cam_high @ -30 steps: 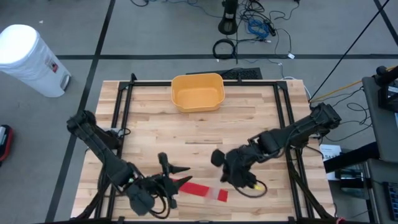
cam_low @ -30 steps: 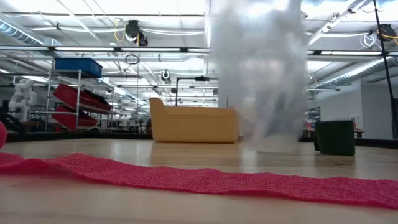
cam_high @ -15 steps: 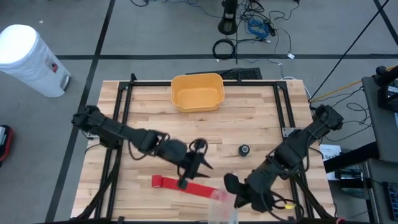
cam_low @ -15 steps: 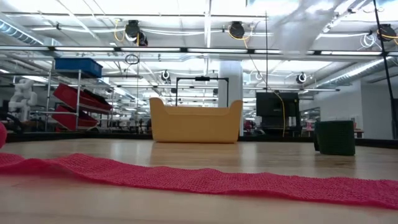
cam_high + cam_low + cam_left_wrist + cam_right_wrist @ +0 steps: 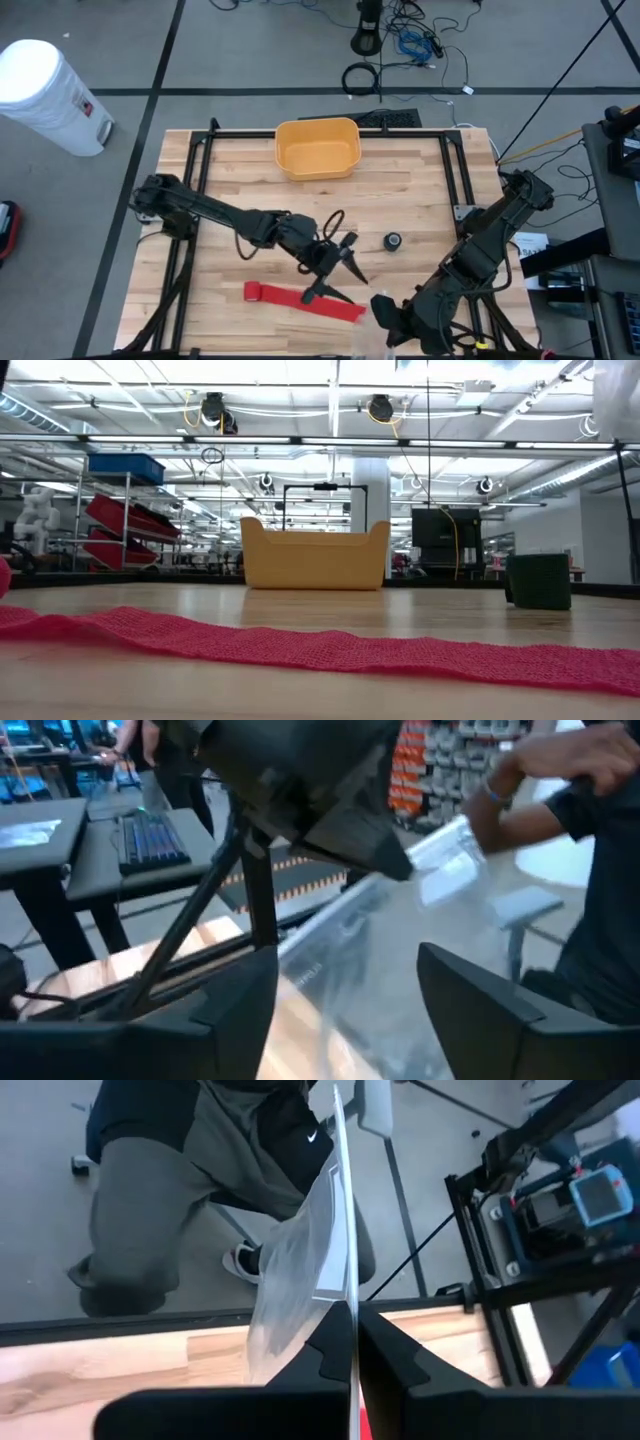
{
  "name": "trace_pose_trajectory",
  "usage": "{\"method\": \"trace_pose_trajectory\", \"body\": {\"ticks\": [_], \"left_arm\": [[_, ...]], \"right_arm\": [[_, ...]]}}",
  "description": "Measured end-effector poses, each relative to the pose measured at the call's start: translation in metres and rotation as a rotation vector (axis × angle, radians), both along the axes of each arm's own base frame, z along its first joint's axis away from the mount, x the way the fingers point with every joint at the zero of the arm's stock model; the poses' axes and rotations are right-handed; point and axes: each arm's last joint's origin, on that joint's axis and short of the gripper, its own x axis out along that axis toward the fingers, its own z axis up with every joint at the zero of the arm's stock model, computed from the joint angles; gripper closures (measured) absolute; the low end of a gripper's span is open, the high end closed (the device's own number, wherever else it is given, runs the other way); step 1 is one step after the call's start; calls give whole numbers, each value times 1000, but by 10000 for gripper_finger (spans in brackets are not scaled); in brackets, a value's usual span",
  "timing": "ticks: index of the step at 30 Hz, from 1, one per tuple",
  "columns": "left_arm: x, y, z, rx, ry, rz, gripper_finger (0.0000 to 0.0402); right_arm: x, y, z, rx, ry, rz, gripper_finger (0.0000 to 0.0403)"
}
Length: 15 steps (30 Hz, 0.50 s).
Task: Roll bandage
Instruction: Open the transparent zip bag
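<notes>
Red bandage [image 5: 300,300] lies flat, unrolled; left gripper [image 5: 338,268] hovers wide above; right gripper [image 5: 352,1342] pinches clear bag [image 5: 300,1270] aside.

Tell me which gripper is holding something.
The right gripper, at the table's near edge: its fingers pinch a clear plastic bag. The left gripper, over the bandage, is open and empty.

Red bandage [image 5: 303,300] unrolled flat on table

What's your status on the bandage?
Left gripper open above red bandage, which lies unrolled. Right gripper shut on clear plastic bag. Nothing blocking.
</notes>
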Motion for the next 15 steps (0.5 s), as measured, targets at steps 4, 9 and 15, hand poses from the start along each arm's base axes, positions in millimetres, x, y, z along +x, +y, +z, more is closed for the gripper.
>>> {"method": "trace_pose_trajectory", "body": {"ticks": [4,9,15], "left_arm": [[20,1,-22,-43,-23,16,131],[36,15,-40,-69,-15,58,127],[42,35,-43,-111,18,68,127]], "right_arm": [[0,1,1,-4,-21,15,403],[0,1,1,-2,-16,12,403],[0,1,1,12,0,-3,403]]}}
